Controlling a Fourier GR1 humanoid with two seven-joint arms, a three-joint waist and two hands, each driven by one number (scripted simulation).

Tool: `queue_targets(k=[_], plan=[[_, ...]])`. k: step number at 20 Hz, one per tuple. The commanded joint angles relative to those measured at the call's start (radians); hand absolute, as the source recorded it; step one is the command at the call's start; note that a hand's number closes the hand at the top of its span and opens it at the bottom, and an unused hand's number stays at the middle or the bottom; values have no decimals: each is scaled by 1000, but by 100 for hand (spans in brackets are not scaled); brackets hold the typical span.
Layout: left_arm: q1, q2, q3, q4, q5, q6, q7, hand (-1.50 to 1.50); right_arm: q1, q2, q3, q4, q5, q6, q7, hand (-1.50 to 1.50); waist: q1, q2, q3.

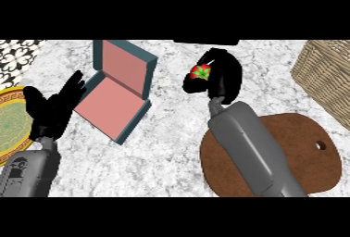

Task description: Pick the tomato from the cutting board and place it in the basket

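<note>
On the grey-white marbled counter (171, 152), the robot's right hand (222, 74) sits above the middle of the view, its black fingers and thumb curled round a small red tomato with a green star-shaped stem top (200, 72), so that only a patch of red and the green top show at the hand's left side. The tomato is held off the round dark-brown wooden cutting board with a small hole near its edge (311, 162), which lies at the lower right with the right grey forearm crossing its left part; the hand and tomato are well apart from the board, up and to the left of it. The woven light-tan wicker basket (325, 74) stands at the right edge of the view, with bare counter between it and the hand, so the tomato is near the basket but not over it. To the left of the right hand lies an open box with teal walls and a pink inside (113, 104), its lid standing tilted up behind the base. The left hand (54, 109) shows at the left, fingers straight and spread and pointing up toward the box, holding nothing, resting just beside the box's left edge. Partly under that hand, at the left edge, lies a round plate with a yellow patterned rim and a green centre (12, 122)
</note>
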Motion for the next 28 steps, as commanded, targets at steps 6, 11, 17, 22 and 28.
queue_targets(k=[6,11,17,22,28], plan=[[64,21,29,-1,-2,-5,-36,0,-355,2,-58,198,180,-70,262,150,-50,-12,-2],[74,4,31,-7,0,3,-49,0,-493,-34,-131,274,230,3,315,150,-54,-12,-1],[30,53,67,15,31,-40,-24,0,-608,-104,-211,430,281,-19,293,150,-51,-8,-2],[51,14,42,24,10,-20,-40,0,-613,-220,-284,497,255,-43,173,150,-55,-6,-1],[80,20,28,-63,-1,-9,4,0,-625,-351,-317,631,321,-39,186,150,-43,-5,-1]])
